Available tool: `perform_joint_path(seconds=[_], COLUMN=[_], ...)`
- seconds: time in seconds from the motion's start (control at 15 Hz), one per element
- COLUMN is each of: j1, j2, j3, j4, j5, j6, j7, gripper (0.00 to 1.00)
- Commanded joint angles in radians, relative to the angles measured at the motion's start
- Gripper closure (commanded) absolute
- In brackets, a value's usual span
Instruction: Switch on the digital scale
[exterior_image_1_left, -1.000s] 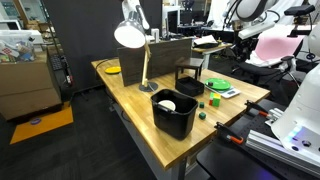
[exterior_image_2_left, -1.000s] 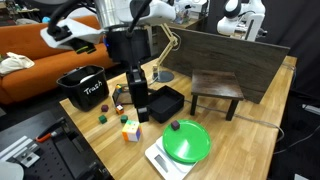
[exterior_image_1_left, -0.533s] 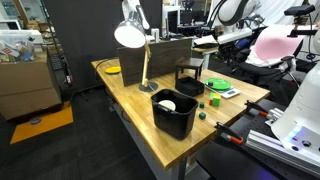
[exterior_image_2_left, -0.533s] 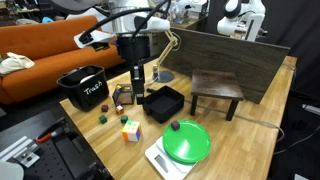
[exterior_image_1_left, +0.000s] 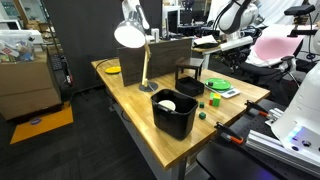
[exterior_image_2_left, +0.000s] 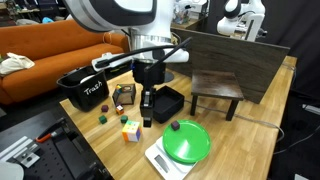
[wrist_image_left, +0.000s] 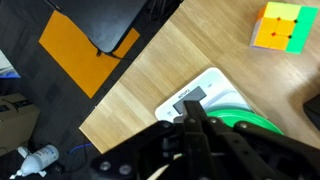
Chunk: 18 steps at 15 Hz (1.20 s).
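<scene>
The pincer (wrist_image_left: 190, 122), looking closed and empty, is hovering near the digital scale (wrist_image_left: 199, 94); pressing its bare front strip gently, clear of the green plate (wrist_image_left: 250, 110), is looking wisest.

On the counter (exterior_image_2_left: 252, 128) the digital scale (exterior_image_2_left: 157, 157) sits by the near edge, with a round dish (exterior_image_2_left: 187, 142) lying on it. From the dish, the puzzle cube (exterior_image_2_left: 131, 130) lies at nine o'clock, the tray (exterior_image_2_left: 165, 103) at eleven, the low stool (exterior_image_2_left: 217, 88) at one and the bin (exterior_image_2_left: 82, 88) at ten, beyond the cube.
</scene>
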Motion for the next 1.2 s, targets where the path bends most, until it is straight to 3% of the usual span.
perform_joint_path(seconds=[0.0, 0.4, 0.47, 1.13], j1=[0.007, -0.001, 0.017, 0.017], j2=[0.063, 0.145, 0.129, 0.166], j3=[-0.043, -0.098, -0.109, -0.122], j4=[0.047, 0.085, 0.062, 0.089], j5=[0.022, 0.114, 0.072, 0.078], j6=[-0.022, -0.033, -0.004, -0.005], j7=[-0.003, -0.046, -0.016, -0.009], gripper=[1.00, 1.00, 0.99, 1.00])
